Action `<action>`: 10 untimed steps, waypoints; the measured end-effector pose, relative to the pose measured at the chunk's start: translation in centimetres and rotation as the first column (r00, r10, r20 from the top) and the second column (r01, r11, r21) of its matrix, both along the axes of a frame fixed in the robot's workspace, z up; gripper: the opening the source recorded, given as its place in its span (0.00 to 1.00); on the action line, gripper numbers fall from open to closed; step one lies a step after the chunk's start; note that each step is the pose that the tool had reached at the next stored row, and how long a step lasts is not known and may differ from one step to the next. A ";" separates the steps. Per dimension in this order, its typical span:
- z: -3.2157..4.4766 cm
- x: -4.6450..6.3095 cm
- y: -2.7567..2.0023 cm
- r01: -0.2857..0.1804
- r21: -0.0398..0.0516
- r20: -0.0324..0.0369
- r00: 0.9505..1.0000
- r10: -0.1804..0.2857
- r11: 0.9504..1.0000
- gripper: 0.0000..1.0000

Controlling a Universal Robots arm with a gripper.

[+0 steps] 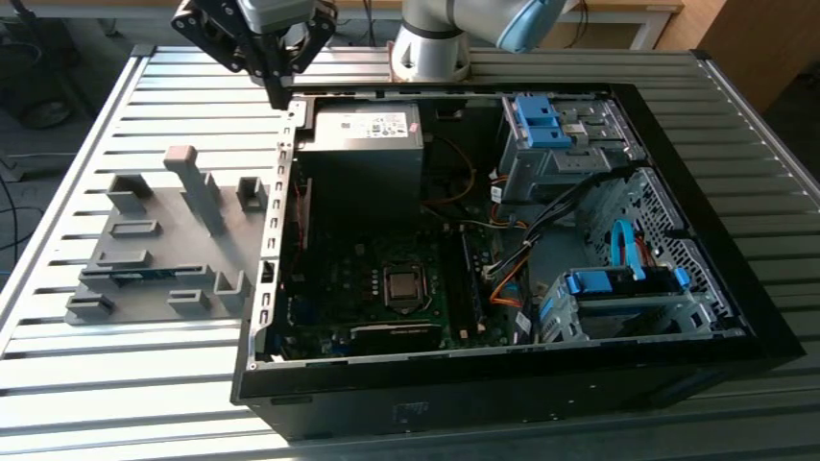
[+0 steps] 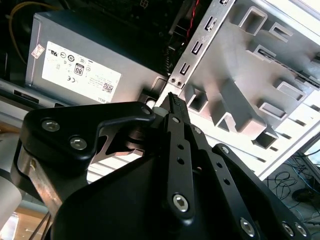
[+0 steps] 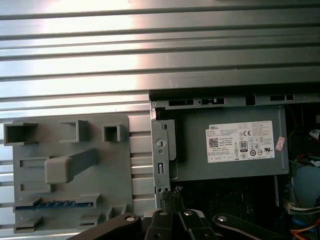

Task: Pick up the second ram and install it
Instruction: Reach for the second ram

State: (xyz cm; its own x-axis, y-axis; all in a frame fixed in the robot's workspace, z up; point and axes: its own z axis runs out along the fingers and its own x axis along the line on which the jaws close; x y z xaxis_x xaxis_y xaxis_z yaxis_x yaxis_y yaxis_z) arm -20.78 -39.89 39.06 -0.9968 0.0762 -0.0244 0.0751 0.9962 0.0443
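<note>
In the exterior view, the gripper (image 1: 277, 94) hangs with its fingers pressed together and empty over the rim of the computer case (image 1: 513, 363), beside the power supply (image 1: 368, 125). The second ram (image 1: 141, 275) lies in the grey fixture (image 1: 205, 197) on the slatted metal table (image 1: 77, 375).

In the first wrist view, the blue stick sits in a fixture slot, apart from the gripper.

In the second wrist view, cables (image 2: 300, 172) lie on the floor beyond the table.

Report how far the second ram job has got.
Done: nothing that shows. The second ram lies in the grey holder fixture, untouched. In hand: the tool is shut and empty, near the corner of the computer case, by the power supply. Left: the pick-up and the install, both.
</note>
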 end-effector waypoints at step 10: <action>-0.04 -0.4 0.00 0.000 0.000 0.000 1.000 0.000 1.000 0.11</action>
State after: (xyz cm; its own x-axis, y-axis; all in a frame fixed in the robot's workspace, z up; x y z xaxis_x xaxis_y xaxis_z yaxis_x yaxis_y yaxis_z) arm -21.14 -39.89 39.02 -0.9968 0.0762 -0.0241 0.0751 0.9962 0.0444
